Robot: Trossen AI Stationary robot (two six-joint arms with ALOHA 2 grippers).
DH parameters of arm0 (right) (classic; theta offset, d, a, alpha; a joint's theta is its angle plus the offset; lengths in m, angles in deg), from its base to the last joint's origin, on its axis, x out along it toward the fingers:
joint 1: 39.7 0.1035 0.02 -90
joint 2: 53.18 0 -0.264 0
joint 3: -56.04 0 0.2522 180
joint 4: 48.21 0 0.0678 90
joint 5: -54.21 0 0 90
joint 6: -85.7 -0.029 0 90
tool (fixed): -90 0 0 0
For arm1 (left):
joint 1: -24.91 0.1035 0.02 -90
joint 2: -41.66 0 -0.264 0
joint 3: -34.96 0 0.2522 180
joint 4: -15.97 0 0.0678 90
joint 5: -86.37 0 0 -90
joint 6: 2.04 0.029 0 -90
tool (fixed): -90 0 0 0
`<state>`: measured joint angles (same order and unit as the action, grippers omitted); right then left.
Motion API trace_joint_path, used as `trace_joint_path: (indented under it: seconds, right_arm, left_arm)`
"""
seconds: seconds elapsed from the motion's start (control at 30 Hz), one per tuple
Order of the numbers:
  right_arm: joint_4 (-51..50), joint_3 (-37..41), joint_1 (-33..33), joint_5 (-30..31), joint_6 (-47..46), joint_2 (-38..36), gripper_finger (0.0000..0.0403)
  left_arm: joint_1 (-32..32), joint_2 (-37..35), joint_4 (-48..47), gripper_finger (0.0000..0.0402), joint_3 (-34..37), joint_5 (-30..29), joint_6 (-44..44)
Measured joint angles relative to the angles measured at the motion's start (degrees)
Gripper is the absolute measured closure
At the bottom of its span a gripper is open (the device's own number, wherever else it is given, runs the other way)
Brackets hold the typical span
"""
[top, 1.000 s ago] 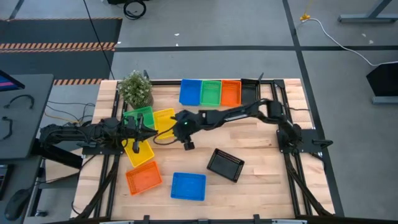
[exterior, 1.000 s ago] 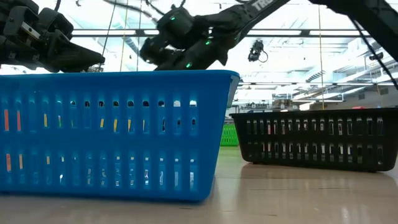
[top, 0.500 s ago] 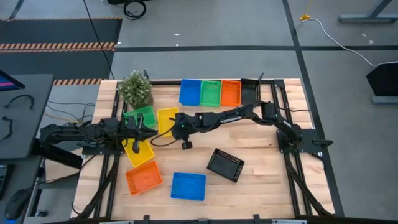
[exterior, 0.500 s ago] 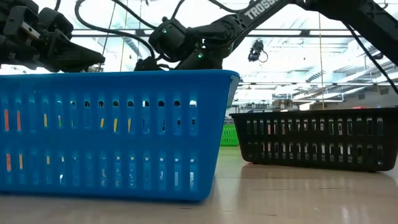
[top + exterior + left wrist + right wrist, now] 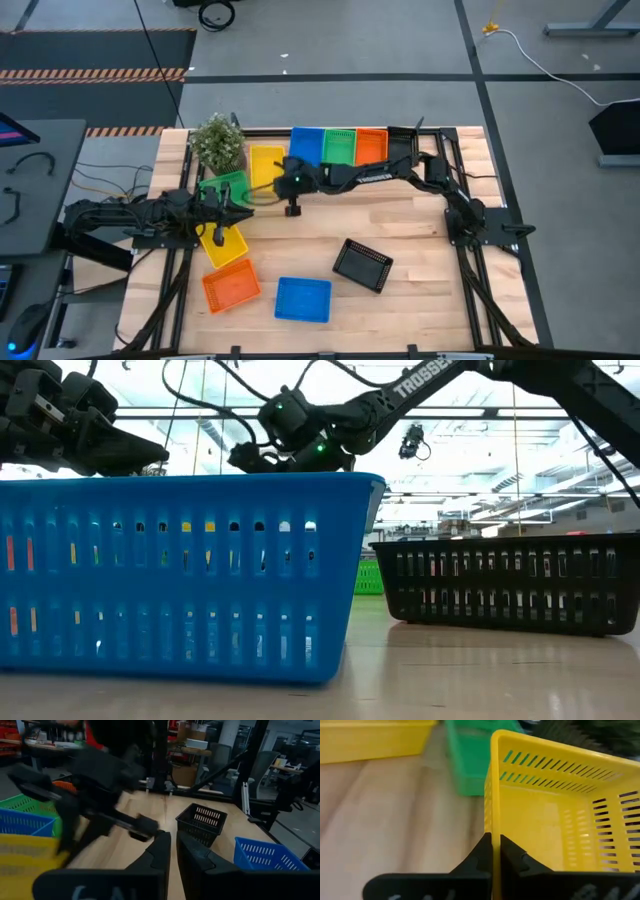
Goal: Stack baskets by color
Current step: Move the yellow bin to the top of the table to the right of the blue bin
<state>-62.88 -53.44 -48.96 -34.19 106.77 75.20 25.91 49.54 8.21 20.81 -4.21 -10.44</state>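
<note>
My right gripper (image 5: 281, 181) reaches in from the table's right and is shut on a yellow basket (image 5: 265, 165), which sits between the plant and the far row of baskets. A green basket (image 5: 225, 188) lies just left of it. A second yellow basket (image 5: 226, 246) lies at the near left, partly under my left arm. My left gripper (image 5: 172, 845) waits level at the table's left, fingers together, holding nothing. An orange basket (image 5: 230, 287), a blue basket (image 5: 303, 299) and a black basket (image 5: 362, 264) rest on their bottoms nearer the front edge. My right gripper (image 5: 495, 842) pinches the yellow basket's near wall (image 5: 492, 815) at its rim, by the right-hand corner. One finger is inside the basket and one outside. The fingers come from the table's right, slanting down. Whether the basket's bottom is off the table, I cannot tell.
A row of blue (image 5: 305, 146), green (image 5: 339, 147), orange (image 5: 371, 148) and black (image 5: 400, 148) baskets lines the far edge. A potted plant (image 5: 218, 143) stands at the far left corner. Bare wood lies in the middle of the table.
My right gripper first moved a little toward the table's left, then went toward the far edge, taking the yellow basket along. The basket has moved from beside the green basket's near right to a place closer to the plant and the far blue basket.
</note>
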Motion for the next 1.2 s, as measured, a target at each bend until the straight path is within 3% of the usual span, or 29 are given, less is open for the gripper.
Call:
trace_joint_path:
  seconds: [0.43,0.97,1.2]
  right_arm:
    - [-0.33,0.00,-6.96,-1.93,-4.88,0.02,0.0393]
    - [-0.83,0.00,-8.26,-8.57,-4.73,0.04,0.0391]
    - [-1.70,0.00,-9.33,-8.77,-5.81,0.04,0.0391]
  left_arm:
    - [0.00,0.00,0.04,0.0364,0.01,-0.02,0.00]
    - [0.01,-0.02,0.04,0.0366,0.00,-0.02,0.01]
    - [0.00,-0.01,0.04,0.0365,0.02,-0.02,0.02]
